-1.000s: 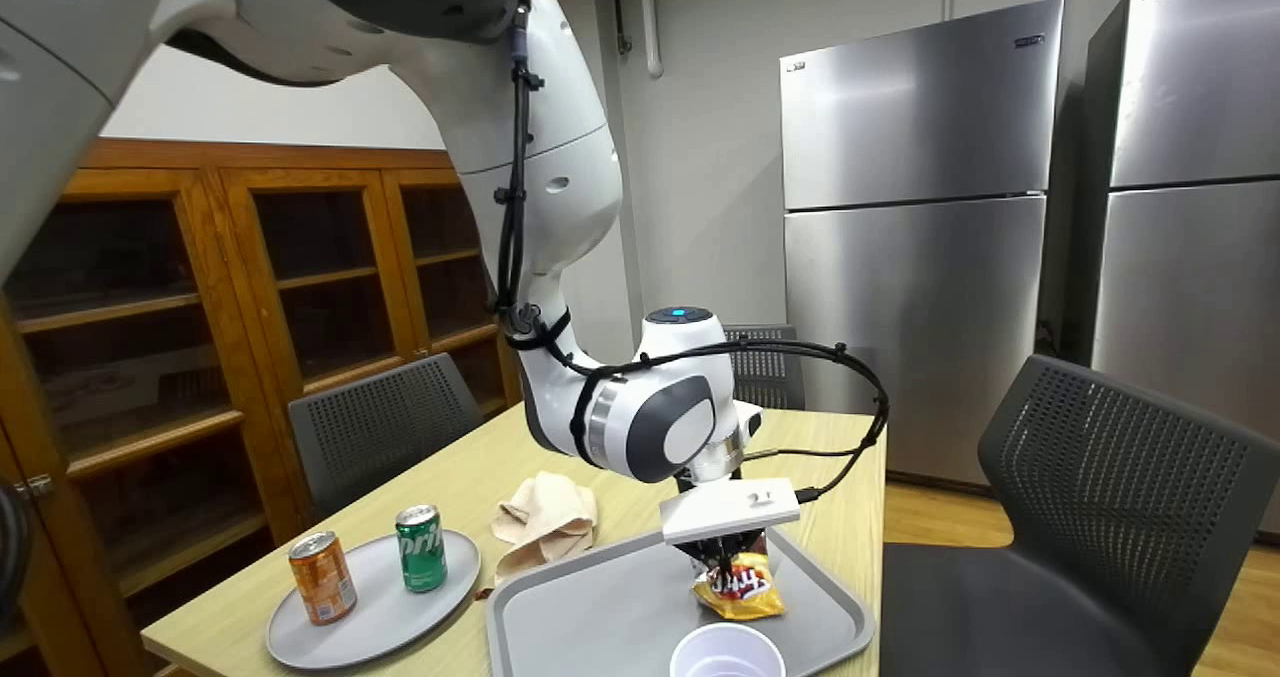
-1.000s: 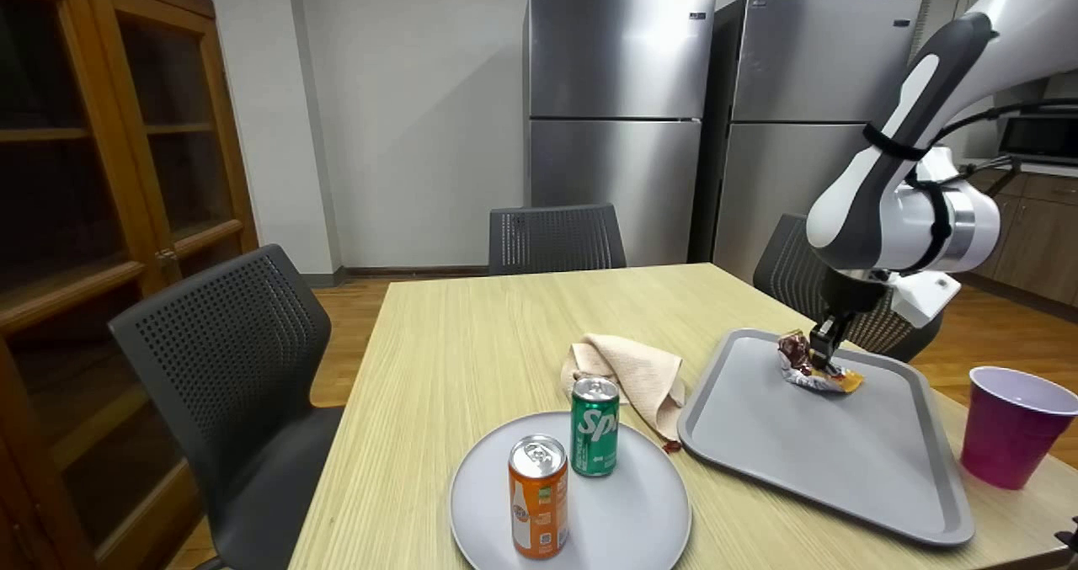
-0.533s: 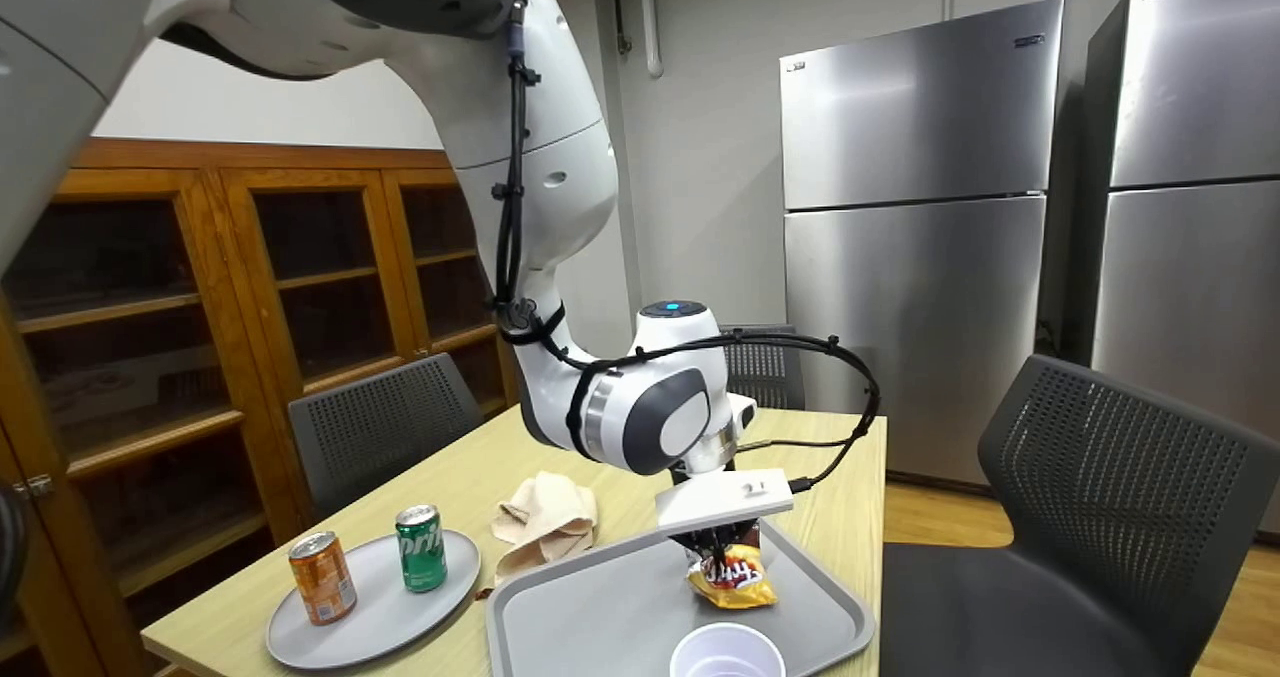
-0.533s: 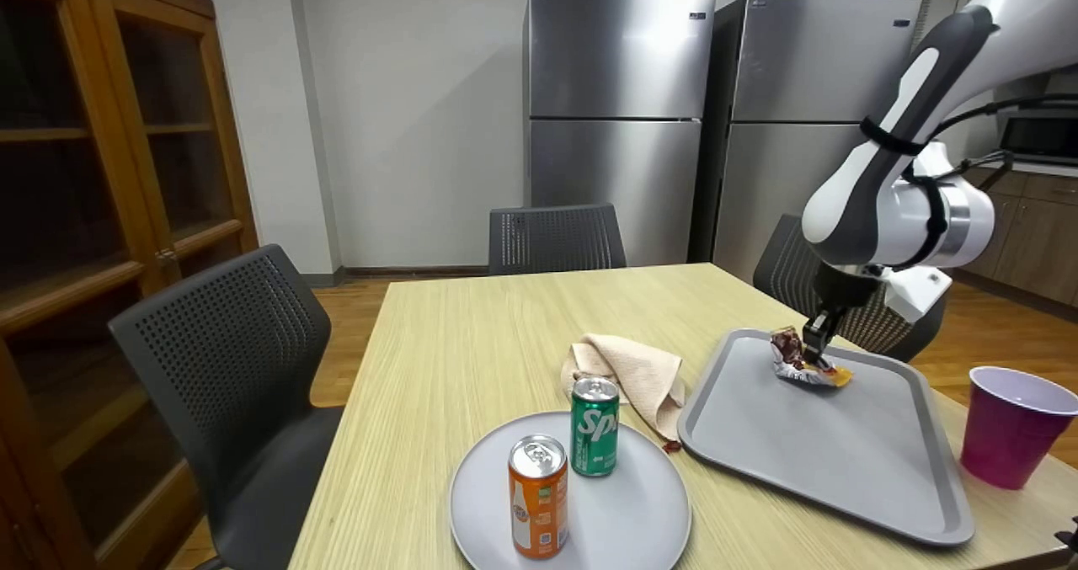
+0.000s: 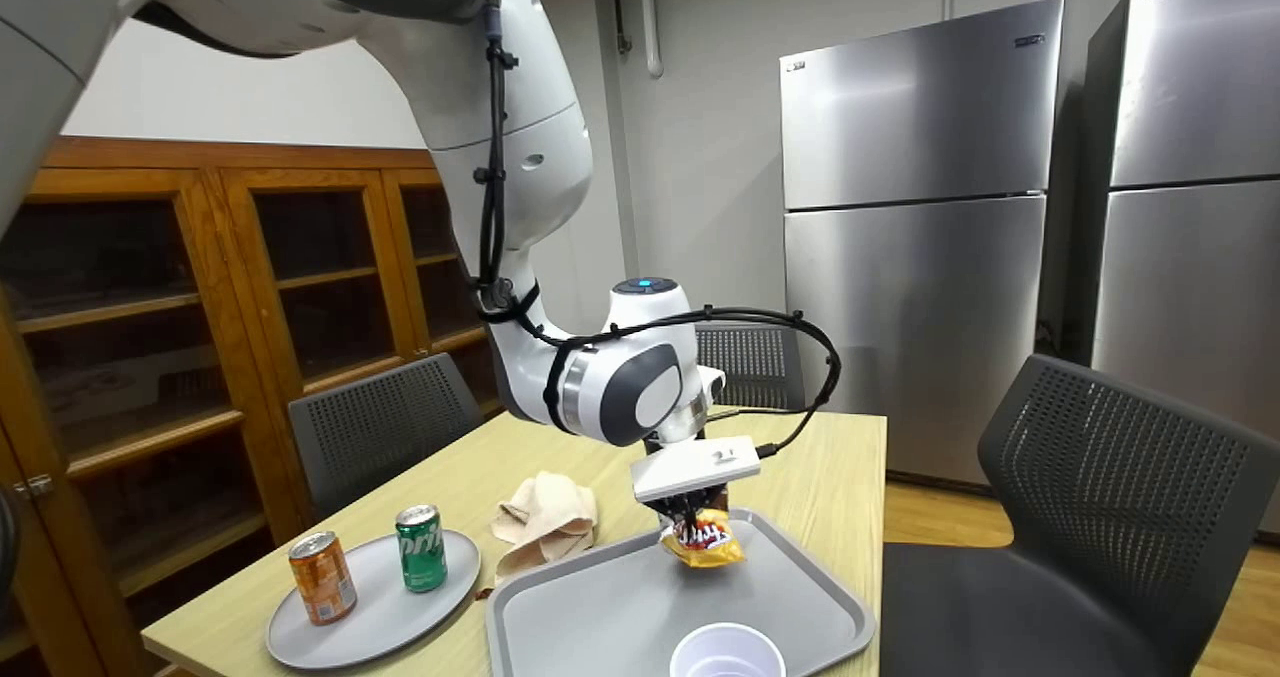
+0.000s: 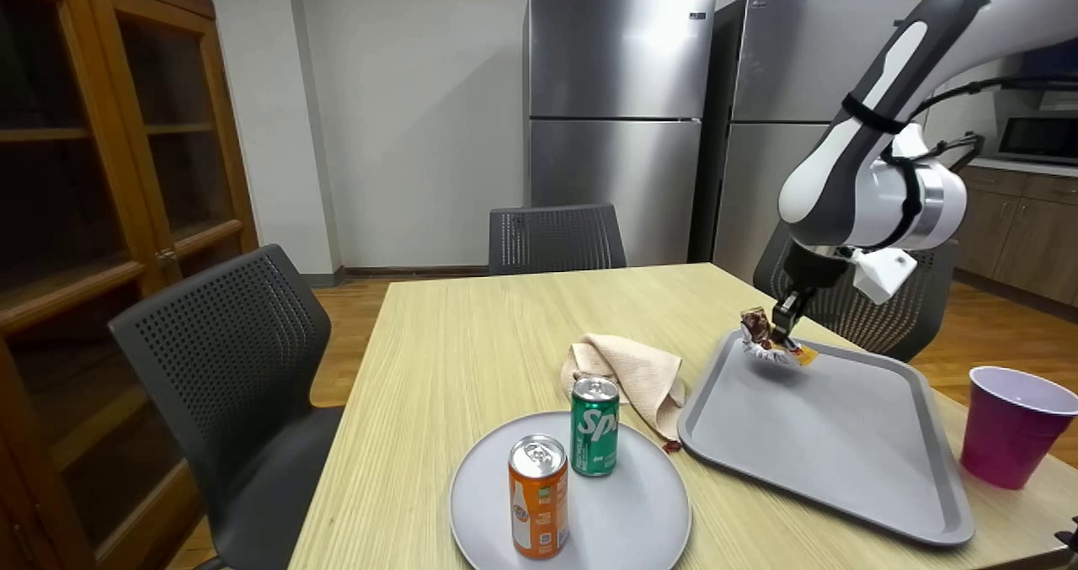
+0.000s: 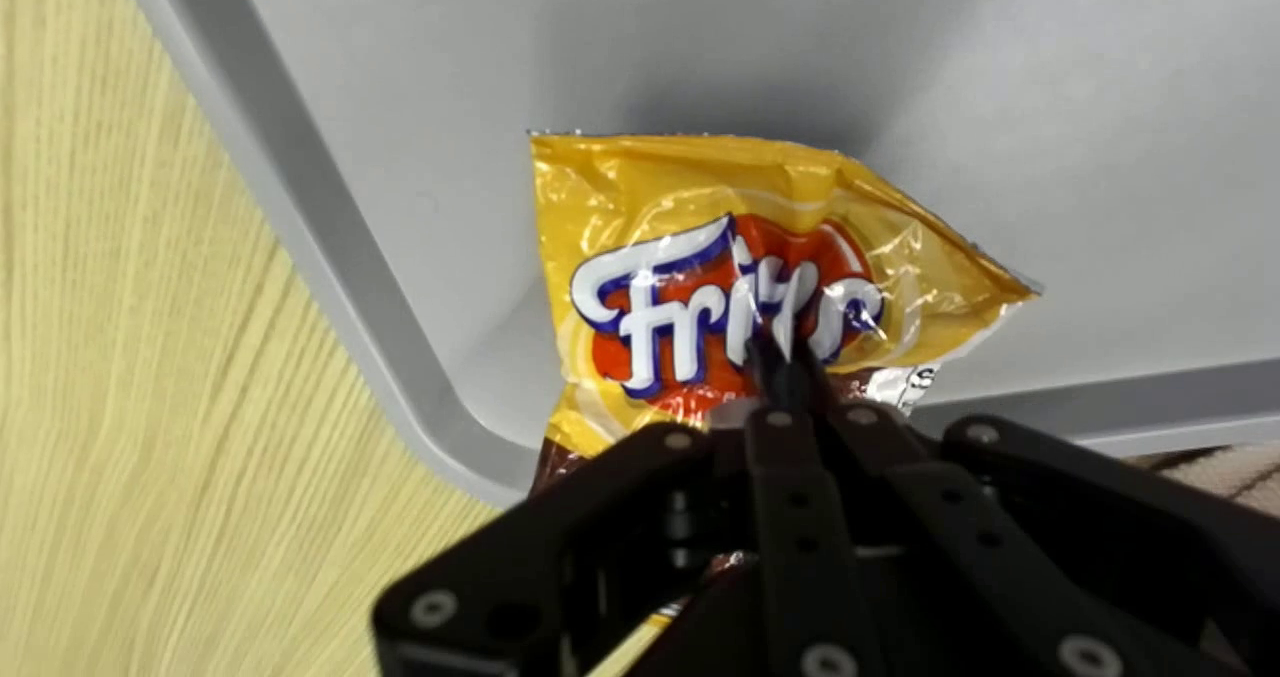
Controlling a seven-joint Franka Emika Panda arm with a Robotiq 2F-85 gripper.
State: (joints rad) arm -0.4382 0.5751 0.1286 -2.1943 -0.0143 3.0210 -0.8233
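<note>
As the gripper (image 7: 788, 377) pinches a Fritos bag (image 7: 700, 277) between tightly closed fingers, the wrist view catches the yellow front puckering at center frame, over a gray tray (image 7: 1080, 117), with the tabletop (image 7: 130, 357) along the left edge. In an exterior view, the bag hangs low, right of center; an orange can (image 5: 322, 577) and a green can (image 5: 421, 547) stand on a plate (image 5: 375, 629) at lower left, and a cup (image 5: 728, 652) meets the bottom edge. In an exterior view, the bag is at right, by the tray's upper corner, with a crumpled cloth (image 6: 627, 376) just left of the tray. The grip appears to take only a fold of slick film, so a jolt could let it slip; too low a pass could catch the tray's rim.
</note>
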